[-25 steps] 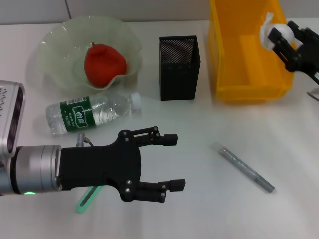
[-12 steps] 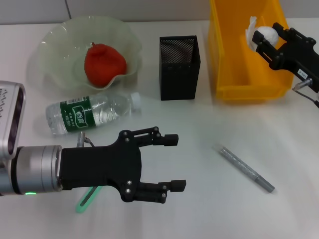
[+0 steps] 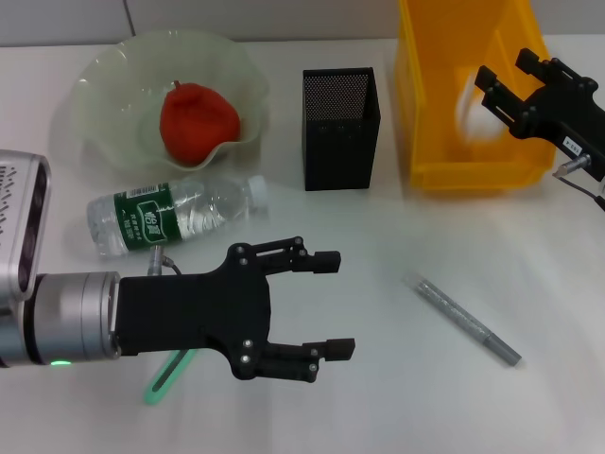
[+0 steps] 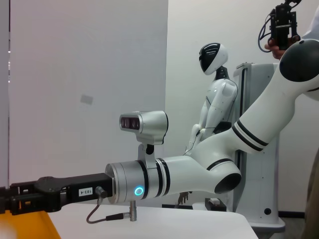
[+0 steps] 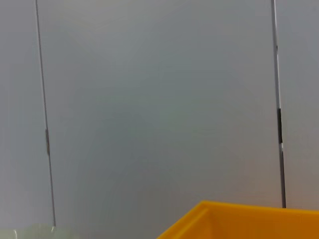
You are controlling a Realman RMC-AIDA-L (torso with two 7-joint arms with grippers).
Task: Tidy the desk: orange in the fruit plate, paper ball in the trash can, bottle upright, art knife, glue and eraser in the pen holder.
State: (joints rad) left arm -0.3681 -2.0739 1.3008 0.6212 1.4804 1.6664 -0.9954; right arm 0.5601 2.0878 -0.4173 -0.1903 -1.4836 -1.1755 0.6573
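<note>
My right gripper (image 3: 506,68) is open above the yellow trash bin (image 3: 430,142). A blurred white paper ball (image 3: 473,113) is inside the bin just below it, free of the fingers. My left gripper (image 3: 333,305) is open and empty above the front of the desk. The orange (image 3: 197,121) lies in the glass fruit plate (image 3: 104,76). The water bottle (image 3: 175,213) lies on its side in front of the plate. The black mesh pen holder (image 3: 340,128) stands at the middle back. The grey art knife (image 3: 463,319) lies at the front right. The eraser is not in view.
A green stick (image 3: 168,375) shows partly under my left arm. The bin's rim shows in the right wrist view (image 5: 239,216). The left wrist view shows my right arm (image 4: 164,177) and another robot behind it.
My right gripper moved left over the bin and opened. The paper ball left its fingers and dropped into the bin. My left arm barely moved.
</note>
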